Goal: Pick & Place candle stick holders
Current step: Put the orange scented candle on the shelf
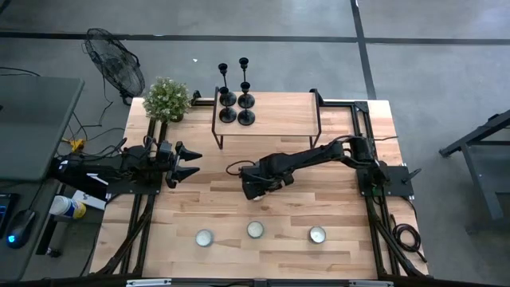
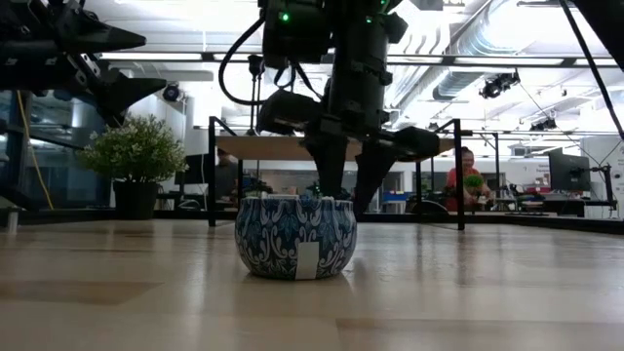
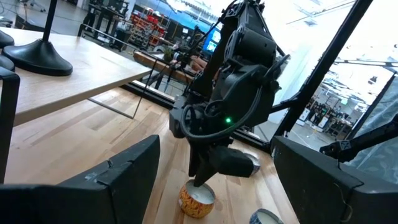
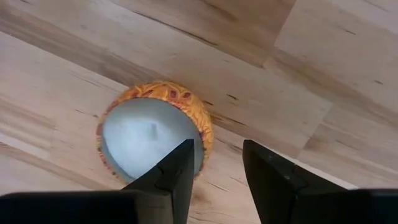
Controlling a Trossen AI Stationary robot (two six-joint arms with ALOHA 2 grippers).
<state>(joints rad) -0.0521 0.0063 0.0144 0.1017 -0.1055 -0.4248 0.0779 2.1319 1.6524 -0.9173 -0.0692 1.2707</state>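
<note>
Several black candle stick holders (image 1: 235, 100) stand on their round bases on a raised wooden shelf (image 1: 271, 119) at the far middle; one base (image 3: 40, 59) shows in the left wrist view. My right gripper (image 1: 255, 189) points down at the table's middle over an orange patterned candle cup (image 4: 155, 134) with white wax. It is open, one finger (image 4: 177, 171) over the wax and the other (image 4: 267, 168) outside the rim. My left gripper (image 1: 190, 163) waits open at the left, holding nothing. My right gripper straddles the orange cup's rim (image 4: 204, 140) from above, one finger inside the cup and one outside. A gap shows between the outer finger and the wall. Whether the inner finger touches the wax or the wall I cannot tell. The cup (image 3: 197, 200) stands on the table.
Three low candle cups stand along the near edge (image 1: 205, 237) (image 1: 255, 229) (image 1: 317, 233); the middle one is the blue patterned cup (image 2: 295, 237). A potted plant (image 1: 167, 100) sits at the far left corner. Bare wood lies between the shelf and the near cups.
</note>
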